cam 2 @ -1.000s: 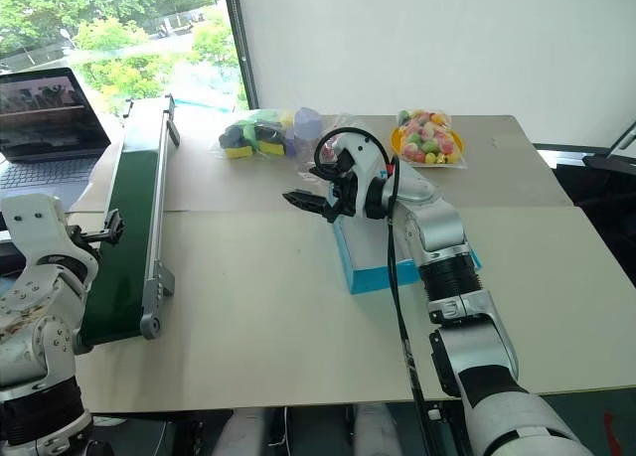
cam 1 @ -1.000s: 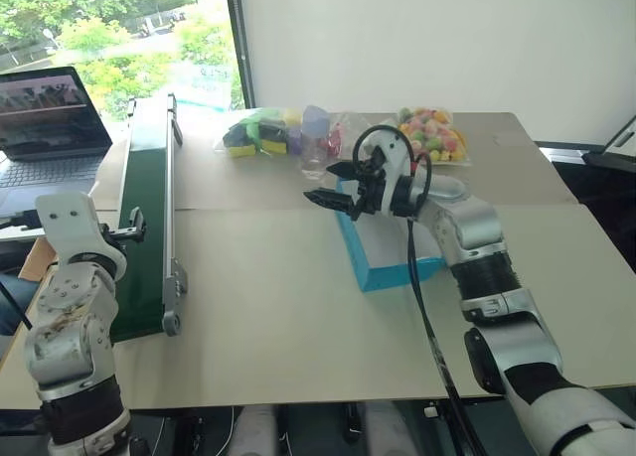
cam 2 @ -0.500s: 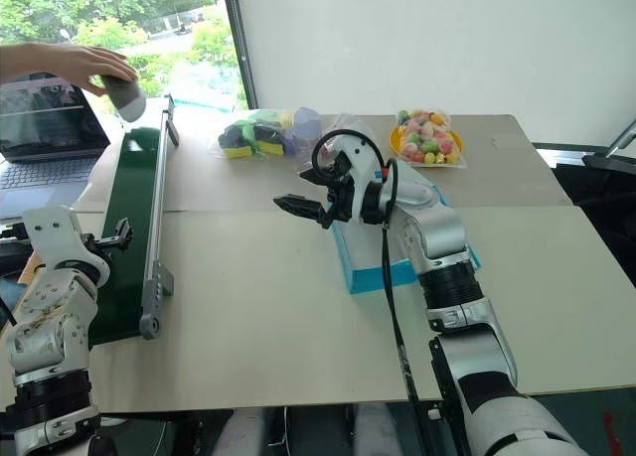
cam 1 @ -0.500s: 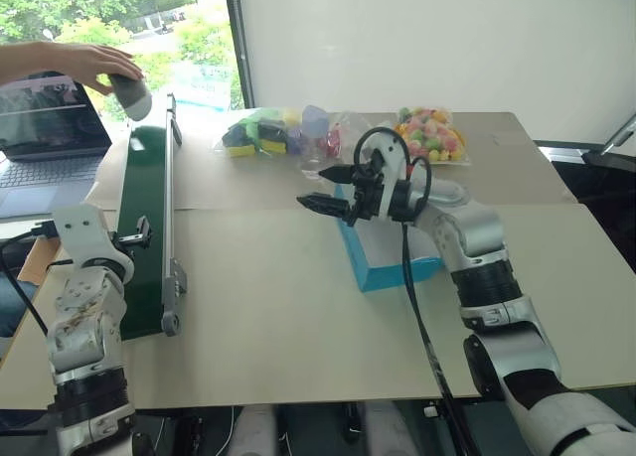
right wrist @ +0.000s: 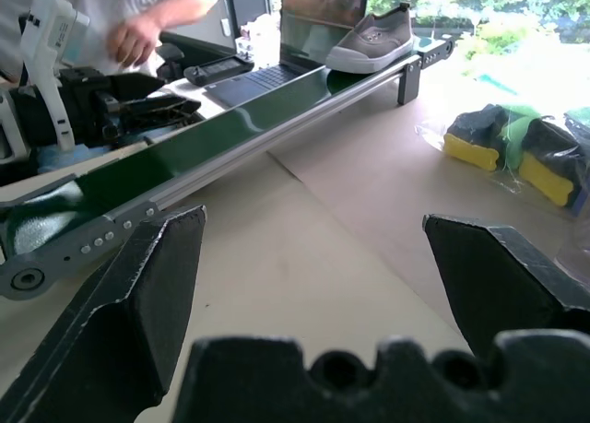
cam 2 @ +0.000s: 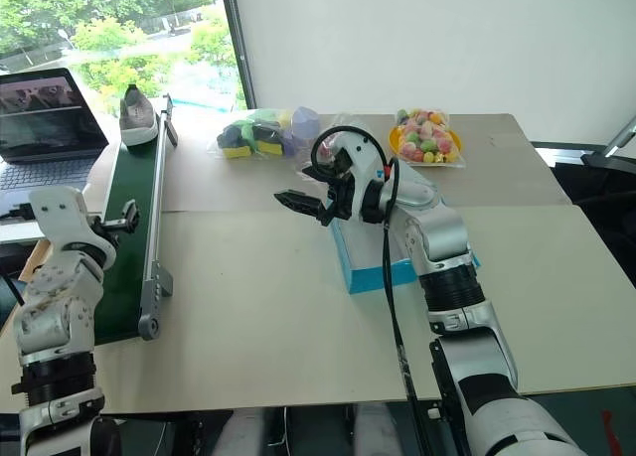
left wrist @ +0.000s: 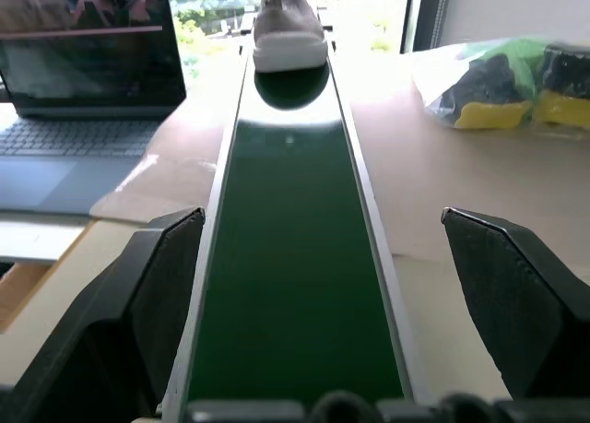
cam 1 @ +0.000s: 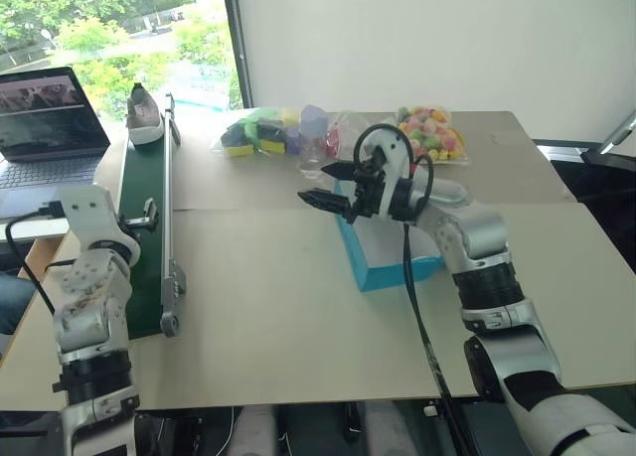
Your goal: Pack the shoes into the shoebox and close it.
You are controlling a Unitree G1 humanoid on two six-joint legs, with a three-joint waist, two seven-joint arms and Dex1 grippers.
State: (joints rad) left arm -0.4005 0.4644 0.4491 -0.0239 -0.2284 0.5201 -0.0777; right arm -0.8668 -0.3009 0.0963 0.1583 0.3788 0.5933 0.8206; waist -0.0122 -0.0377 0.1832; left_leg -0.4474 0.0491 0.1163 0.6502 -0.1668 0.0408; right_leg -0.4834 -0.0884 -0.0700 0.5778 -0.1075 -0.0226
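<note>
Left wrist view: the left pincer (left wrist: 323, 294) is recorded with its black fingers (left wrist: 502, 294) set wide apart and nothing between them, held over the near end of the dark-green conveyor (left wrist: 295, 285). Straight ahead of this pincer, at the belt's far end and well apart from it, one grey shoe (left wrist: 288, 27) with a white sole is seen standing upright on the belt. A laptop (left wrist: 88, 91) is noted off to one side of the belt, beyond the pincer.

Right pincer (cam 1: 333, 186): also spread wide and empty, held above the surface (cam 1: 268, 317), pointing toward the conveyor. Immediately behind and beneath its wrist the turquoise shoebox (cam 1: 383, 267) is found, resting on the surface, largely hidden by the arm; whether the lid is up cannot be told. Beyond this pincer, clear bags of toys (cam 1: 263, 133) and a bag of coloured sweets (cam 1: 432, 133) are listed near the surface's far edge. A person's hand (right wrist: 134, 41) is caught in the right wrist view past the conveyor.

Step in hand, as judged: waiting for the first shoe; nothing is seen packed as yet. Next move, as judged: the shoe is to be taken off the belt once within reach, gripped across its upper, and carried to the shoebox.
</note>
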